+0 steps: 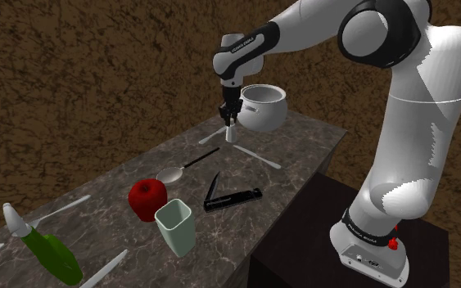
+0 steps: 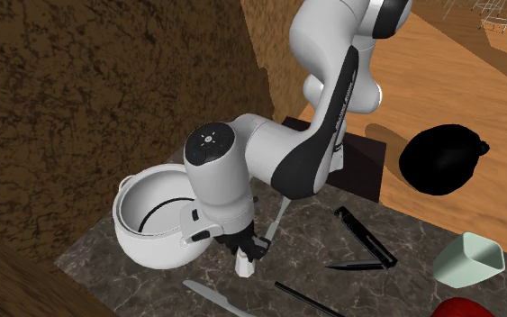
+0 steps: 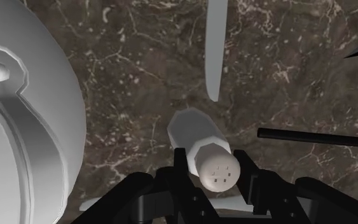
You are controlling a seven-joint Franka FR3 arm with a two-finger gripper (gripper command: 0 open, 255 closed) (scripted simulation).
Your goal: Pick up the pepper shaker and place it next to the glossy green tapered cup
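The pepper shaker (image 3: 199, 143) is white with several holes in its cap. My black gripper (image 3: 215, 168) is shut on it, one finger on each side just below the cap. In the shoulder view the gripper (image 1: 230, 121) holds the shaker (image 1: 230, 130) at the far end of the dark marble counter (image 1: 302, 139), right beside a white pot (image 1: 263, 106). I cannot tell whether the shaker's base touches the counter. The pale green tapered cup (image 1: 174, 227) stands far off toward the shoulder view's lower left, next to a red apple (image 1: 147, 199). The second exterior view has shaker (image 2: 243, 263), gripper (image 2: 247, 250) and cup (image 2: 469, 259).
The white pot (image 2: 152, 221) sits close beside the gripper. White knives (image 1: 253, 154), a spoon (image 1: 179, 170) and an open black pocket knife (image 1: 232, 196) lie between shaker and cup. A green bottle (image 1: 52, 254) lies at the counter's near end.
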